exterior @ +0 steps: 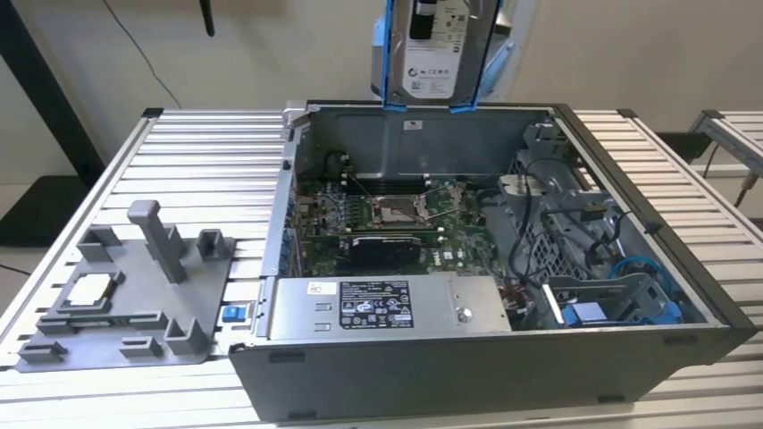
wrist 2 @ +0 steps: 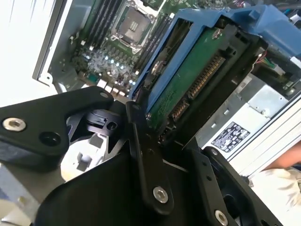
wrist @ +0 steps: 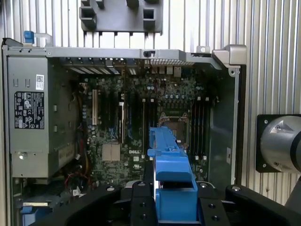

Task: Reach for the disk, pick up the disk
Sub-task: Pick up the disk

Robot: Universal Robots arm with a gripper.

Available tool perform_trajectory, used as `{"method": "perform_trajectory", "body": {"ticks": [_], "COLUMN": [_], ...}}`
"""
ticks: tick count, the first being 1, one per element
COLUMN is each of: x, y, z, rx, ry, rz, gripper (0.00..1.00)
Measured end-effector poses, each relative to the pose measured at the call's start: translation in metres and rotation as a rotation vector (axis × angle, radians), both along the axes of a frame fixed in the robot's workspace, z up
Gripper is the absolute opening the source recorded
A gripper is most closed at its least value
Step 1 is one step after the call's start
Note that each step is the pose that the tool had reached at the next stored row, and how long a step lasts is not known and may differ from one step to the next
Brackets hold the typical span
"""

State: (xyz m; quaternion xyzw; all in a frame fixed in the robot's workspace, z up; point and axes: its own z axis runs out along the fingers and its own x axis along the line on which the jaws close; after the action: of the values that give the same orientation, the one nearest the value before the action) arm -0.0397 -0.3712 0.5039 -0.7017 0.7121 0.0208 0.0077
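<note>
The computer case (exterior: 477, 295) sits open on the ribbed metal worktop (exterior: 191, 143), and everything here is placed from that case.

Nearest in the exterior view is the case's plain front wall. Just behind that wall, inside the case, lies the gray power box (exterior: 388, 308) with its white and black stickers. Beside it, toward the exterior view's right, a blue bracket (exterior: 596, 313) sits in a metal cage among gray and blue wires (exterior: 649, 268).

Outside the case, on the exterior view's left, a gray plastic holder (exterior: 125, 299) with upright posts rests on the worktop. A small square silver chip (exterior: 89, 288) lies in it.

Farther back, the green main board (exterior: 394, 219) covers the floor of the case. An empty square socket (exterior: 398, 208) sits in its middle.

Farthest back and high up, the disk (exterior: 431, 49) hangs in the air above the back wall of the case. It stands on edge, touches nothing in the case, and has nothing between it and the case. Its white label faces the camera, and blue rails run down both of its sides.

The gripper (wrist: 174, 207) is clamped on the disk. In the first wrist view its black fingers (wrist: 141, 205) press on both sides of the blue rail, right over the main board. In the second wrist view the green underside of the disk (wrist 2: 197, 77) shows between the black fingers (wrist 2: 146, 160).
</note>
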Motion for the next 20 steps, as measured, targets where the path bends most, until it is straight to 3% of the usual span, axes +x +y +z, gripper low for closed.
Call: {"method": "perform_trajectory", "body": {"ticks": [20], "x": [0.053], "y": [0.0000], "z": [0.0000], "rx": [0.0001], "ry": [0.0019], "rz": [0.000], "gripper": [0.00]}}
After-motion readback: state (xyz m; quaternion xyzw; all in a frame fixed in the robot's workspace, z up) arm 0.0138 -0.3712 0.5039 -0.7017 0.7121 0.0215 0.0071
